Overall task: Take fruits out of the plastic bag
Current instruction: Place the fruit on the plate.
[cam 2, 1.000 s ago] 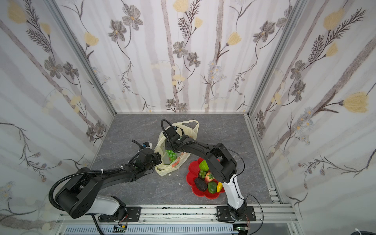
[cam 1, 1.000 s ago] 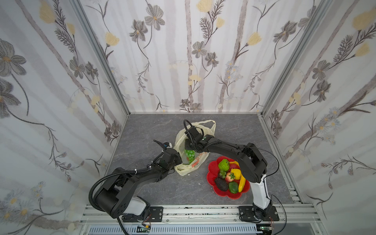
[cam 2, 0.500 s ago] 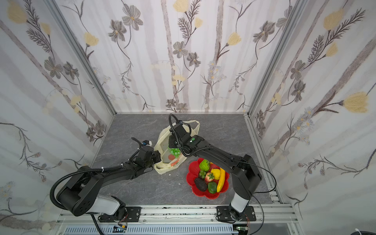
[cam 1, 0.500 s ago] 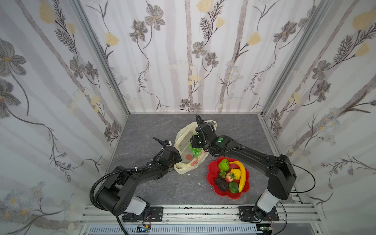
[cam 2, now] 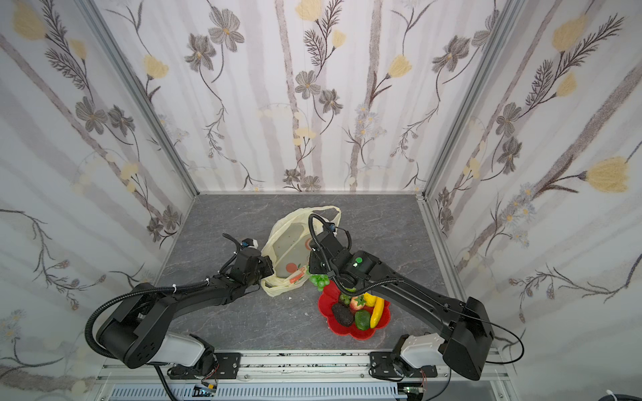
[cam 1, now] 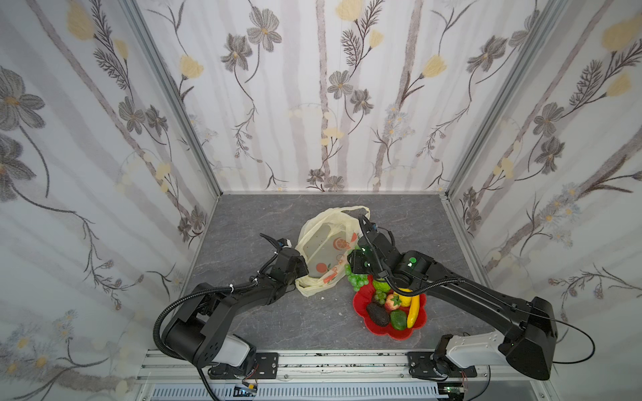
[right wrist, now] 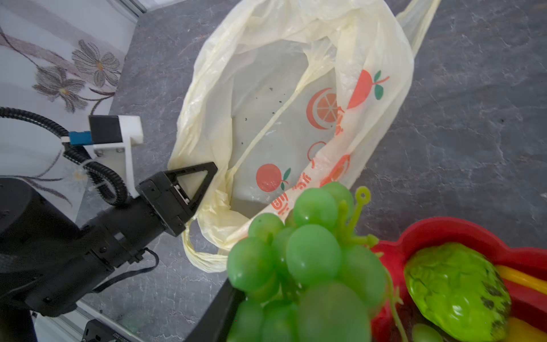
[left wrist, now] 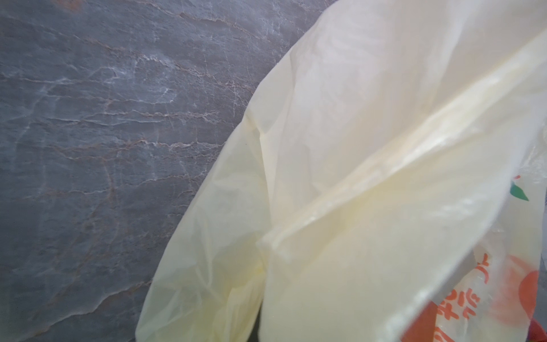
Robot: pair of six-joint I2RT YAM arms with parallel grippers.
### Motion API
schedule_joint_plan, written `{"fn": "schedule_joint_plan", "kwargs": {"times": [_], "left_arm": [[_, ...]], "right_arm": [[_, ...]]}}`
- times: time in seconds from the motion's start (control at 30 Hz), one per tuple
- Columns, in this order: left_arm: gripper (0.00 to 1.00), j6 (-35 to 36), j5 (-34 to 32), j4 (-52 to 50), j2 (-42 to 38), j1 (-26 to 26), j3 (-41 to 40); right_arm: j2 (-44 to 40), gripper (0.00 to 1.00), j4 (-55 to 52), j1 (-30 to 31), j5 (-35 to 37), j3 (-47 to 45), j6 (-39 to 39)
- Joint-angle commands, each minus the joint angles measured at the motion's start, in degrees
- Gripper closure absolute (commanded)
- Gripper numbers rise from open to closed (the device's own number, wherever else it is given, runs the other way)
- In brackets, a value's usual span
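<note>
The pale-yellow plastic bag point(cam 1: 321, 243) point(cam 2: 288, 244) point(right wrist: 266, 118) lies open mid-table; inside I see only printed oranges and dark specks. My left gripper point(cam 1: 299, 270) point(cam 2: 268, 266) point(right wrist: 194, 185) is shut on the bag's near left rim. In the left wrist view the bag point(left wrist: 355, 148) hides the fingers. My right gripper point(cam 1: 355, 271) point(cam 2: 319, 274) point(right wrist: 284, 308) is shut on the green grape bunch point(cam 1: 357, 280) point(cam 2: 321, 281) point(right wrist: 310, 254), which hangs between the bag and the red dish point(cam 1: 359, 305) point(cam 2: 324, 303) point(right wrist: 444, 229).
The dish holds a dark avocado point(cam 1: 378, 314), a green avocado point(cam 1: 398, 319), a banana point(cam 1: 413, 310), a red-and-yellow fruit point(cam 1: 393, 301) and a green lumpy fruit point(right wrist: 455, 293). Flowered walls enclose three sides. An aluminium rail point(cam 1: 330, 361) runs along the front.
My right gripper has come out of the bag with the grape bunch and moved right and nearer, up to the dish's edge. The left gripper has stayed on the bag.
</note>
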Motion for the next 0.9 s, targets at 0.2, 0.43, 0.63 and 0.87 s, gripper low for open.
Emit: {"fn": "schedule_joint_plan", "kwargs": {"times": [0.2,0.43,0.63,0.87], "left_arm": [[1.00,1.1,-0.8,0.1,-0.7,0.2,0.4],[1.00,1.1,-1.2,0.1,-2.3,0.2,-0.9],[1.00,0.9,-1.5,0.0,-3.8,0.2,-2.1],[1.00,0.9,-2.0,0.0,-5.3,0.2,-3.3]], "right_arm": [[-5.2,0.62,-0.3,2.0,1.1,-8.4,8.7],[-7.1,0.61,-2.4,4.3,2.0,-11.2,12.0],[-9.1,0.61,-4.5,5.5,2.1,-12.7,14.2],[-13.0,0.61,-8.3,8.2,3.2,-15.3,17.4]]}}
